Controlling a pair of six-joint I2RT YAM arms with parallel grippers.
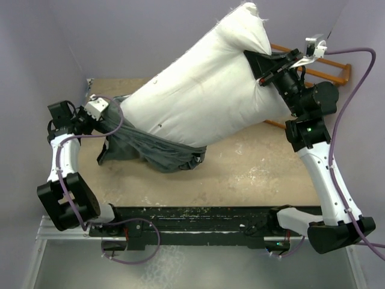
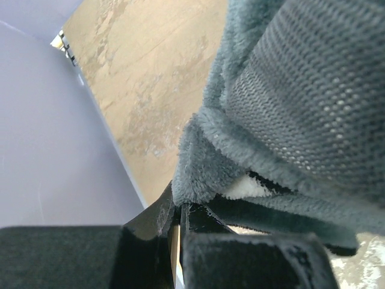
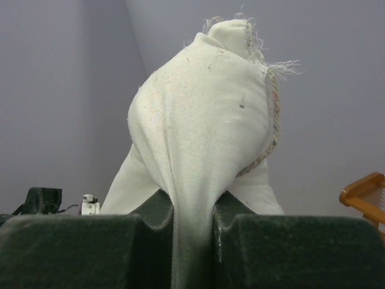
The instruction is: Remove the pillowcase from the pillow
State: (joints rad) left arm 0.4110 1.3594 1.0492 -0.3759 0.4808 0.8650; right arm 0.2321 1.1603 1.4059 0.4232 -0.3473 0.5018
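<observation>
The white pillow (image 1: pixel 204 90) is lifted at its far right end and slopes down to the left. My right gripper (image 1: pixel 260 67) is shut on a fold of the pillow (image 3: pixel 198 120) near its upper corner. The pillowcase (image 1: pixel 150 150), grey side out, is bunched on the table around the pillow's lower left end. My left gripper (image 1: pixel 109 113) is shut on the pillowcase's plush grey edge (image 2: pixel 204 168) at the left. A bit of its mesh-like side (image 2: pixel 246 186) shows in the left wrist view.
A wooden rack (image 1: pixel 325 63) stands at the back right behind the right arm. Grey walls close in the table (image 1: pixel 258 168) on the left and far sides. The arms' black base rail (image 1: pixel 204 220) runs along the near edge.
</observation>
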